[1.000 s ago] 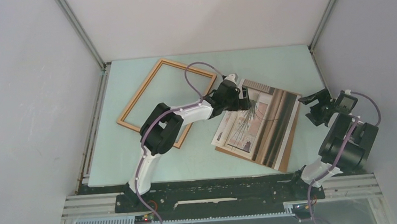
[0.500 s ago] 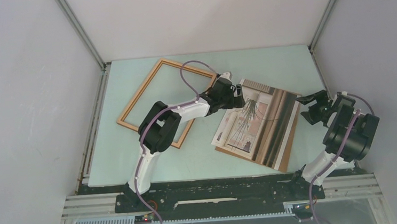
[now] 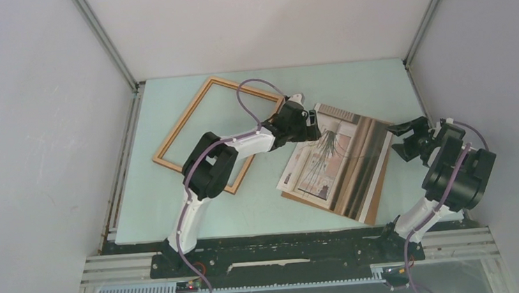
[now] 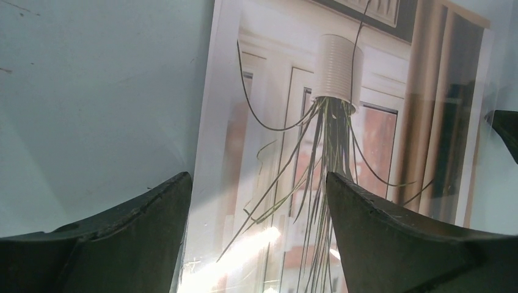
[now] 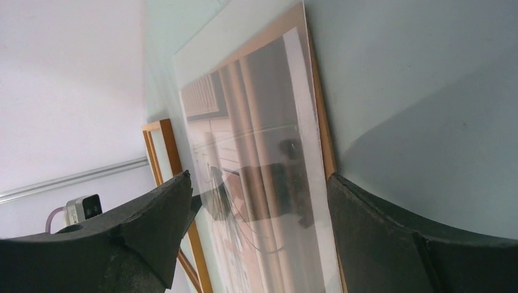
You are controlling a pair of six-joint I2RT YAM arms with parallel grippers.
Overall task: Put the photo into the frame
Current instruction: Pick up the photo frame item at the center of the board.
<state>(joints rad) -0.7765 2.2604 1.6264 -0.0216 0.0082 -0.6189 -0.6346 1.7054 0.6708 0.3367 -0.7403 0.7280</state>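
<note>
Now, with the photo (image 3: pixel 338 158) lying centre-right on a brown board (image 5: pixel 325 131), right of the frame (image 3: pixel 182 119), and left gripper (image 3: pixel 316 124) and right gripper (image 3: pixel 400 140) both spread apart at its edges, a pinch might lift the board too.

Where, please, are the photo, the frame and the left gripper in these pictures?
photo (image 3: pixel 336 160), top view, middle of the print.
frame (image 3: pixel 182 120), top view, on its left rail.
left gripper (image 4: pixel 258 177), left wrist view, midway between its fingertips.
</note>
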